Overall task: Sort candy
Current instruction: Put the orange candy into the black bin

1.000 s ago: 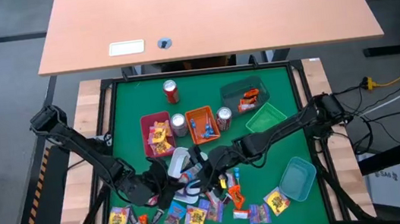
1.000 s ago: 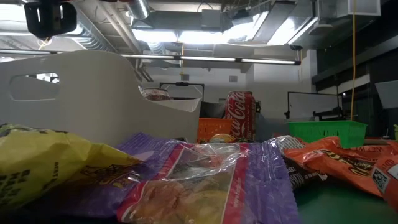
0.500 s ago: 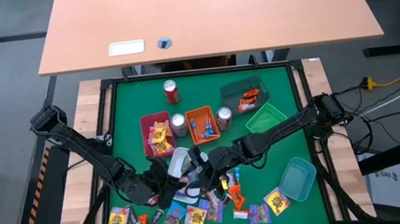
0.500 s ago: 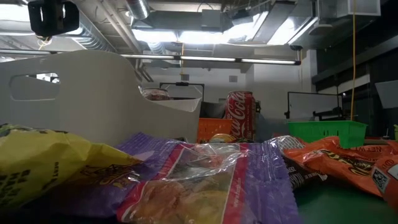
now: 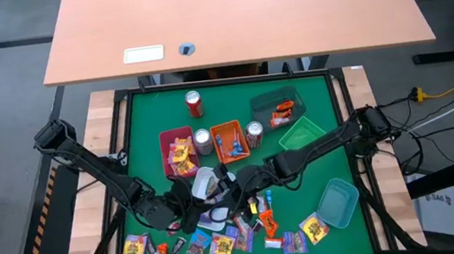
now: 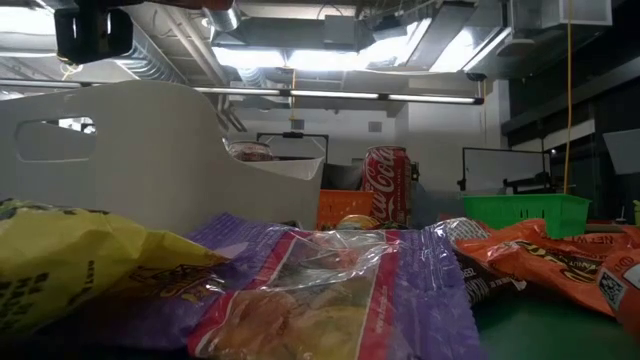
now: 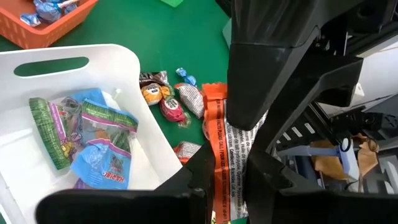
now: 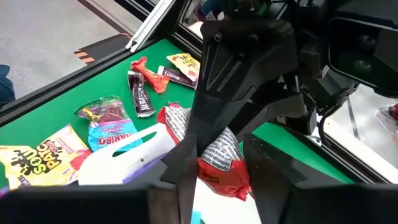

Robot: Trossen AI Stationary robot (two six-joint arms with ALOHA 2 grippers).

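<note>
Candy (image 5: 224, 244) lies scattered at the table's (image 5: 320, 107) six o'clock edge. The white tray (image 7: 37, 93) holds blue-green packets; the orange tray (image 5: 230, 140) holds blue sweets. The left gripper (image 7: 227, 180) clenches an orange wrapper (image 7: 217, 134); the right gripper (image 8: 217, 155) pinches a red packet (image 8: 221, 165).

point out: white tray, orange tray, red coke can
white tray (image 7: 134, 74): left wrist view, on its bare rim near the corner.
orange tray (image 5: 216, 131): high view, on its left rim.
red coke can (image 6: 386, 186): low view, on the middle of its label.
</note>
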